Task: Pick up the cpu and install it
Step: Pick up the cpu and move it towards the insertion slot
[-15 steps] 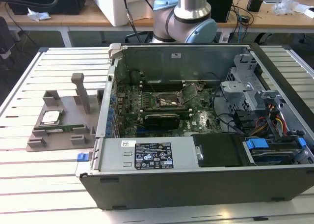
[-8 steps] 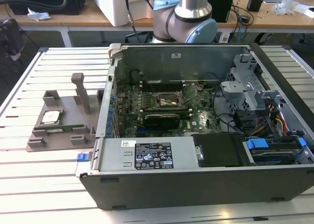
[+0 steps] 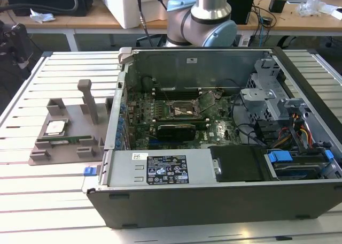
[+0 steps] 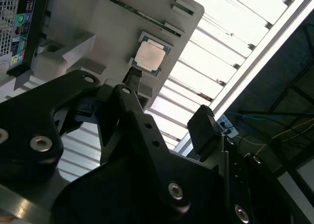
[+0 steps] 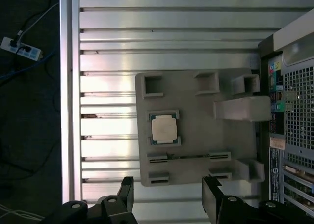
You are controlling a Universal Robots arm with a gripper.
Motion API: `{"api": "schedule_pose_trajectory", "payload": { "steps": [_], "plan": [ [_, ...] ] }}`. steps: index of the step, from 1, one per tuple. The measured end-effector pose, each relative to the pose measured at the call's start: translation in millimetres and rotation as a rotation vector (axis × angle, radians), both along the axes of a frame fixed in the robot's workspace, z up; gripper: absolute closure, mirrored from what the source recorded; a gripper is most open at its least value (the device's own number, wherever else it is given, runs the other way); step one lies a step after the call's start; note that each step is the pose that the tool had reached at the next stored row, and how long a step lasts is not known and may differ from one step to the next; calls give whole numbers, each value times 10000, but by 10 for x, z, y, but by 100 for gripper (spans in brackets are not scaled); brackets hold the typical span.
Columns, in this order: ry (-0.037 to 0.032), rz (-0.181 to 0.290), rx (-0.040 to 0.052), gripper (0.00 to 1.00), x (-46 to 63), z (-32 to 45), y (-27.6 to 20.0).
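Pick-up stage: the gripper point(image 5: 168, 190), jaws spread and empty, hovers clear of the cpu point(image 5: 164, 128) seated in its grey holder block point(image 5: 201, 135), seemingly off-centre, so grasping calls for alignment first.

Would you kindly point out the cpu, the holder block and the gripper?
cpu point(image 5: 163, 128), first wrist view, middle of its silvery top.
holder block point(image 5: 195, 130), first wrist view, bare flat base.
gripper point(image 5: 169, 182), first wrist view, midway between its open fingers.
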State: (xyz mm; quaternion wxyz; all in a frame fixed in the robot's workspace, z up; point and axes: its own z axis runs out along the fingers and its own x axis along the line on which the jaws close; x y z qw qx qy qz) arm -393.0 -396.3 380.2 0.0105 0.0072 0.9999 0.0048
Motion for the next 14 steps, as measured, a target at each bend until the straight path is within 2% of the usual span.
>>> {"api": "schedule_pose_trajectory", "payload": {
  "steps": [14],
  "plan": [
    [4, 1, -3, 34, 88, -125, 0]
  ]
}}
